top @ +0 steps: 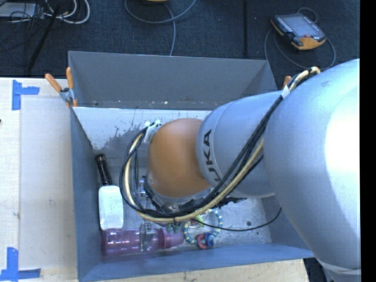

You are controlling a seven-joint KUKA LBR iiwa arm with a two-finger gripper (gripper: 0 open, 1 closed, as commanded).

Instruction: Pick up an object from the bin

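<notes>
Purple bottle (126, 241): it lies on its side along the near wall of the bin (170, 84), towards the left corner. It is one of the things closest to the arm's orange cover (176, 157), which hangs low over the middle of the floor. Which thing the arm is aiming at I cannot say. Whether the gripper under that cover is open or closed, or has hold of anything, I cannot tell either.

The bin holds only a few things, all on the left and near sides. A black and white object lies by the left wall. Below its black neck is its white body (110, 207), whose lower end touches or nearly touches the bottle. Just right of the bottle is a small heap of coloured bits (202, 235), with a green beaded ring and something red and blue among them. What the bottle holds, if anything, is unclear.

The main risk is the crowding against the near wall. A grab there could strike the wall, or catch the bottle and a neighbour together. The bottle is round and looks smooth, so it may roll or squirt out of a pinch. The cables (132, 175) looped round the cover hang low and could drag across the black and white object.
</notes>
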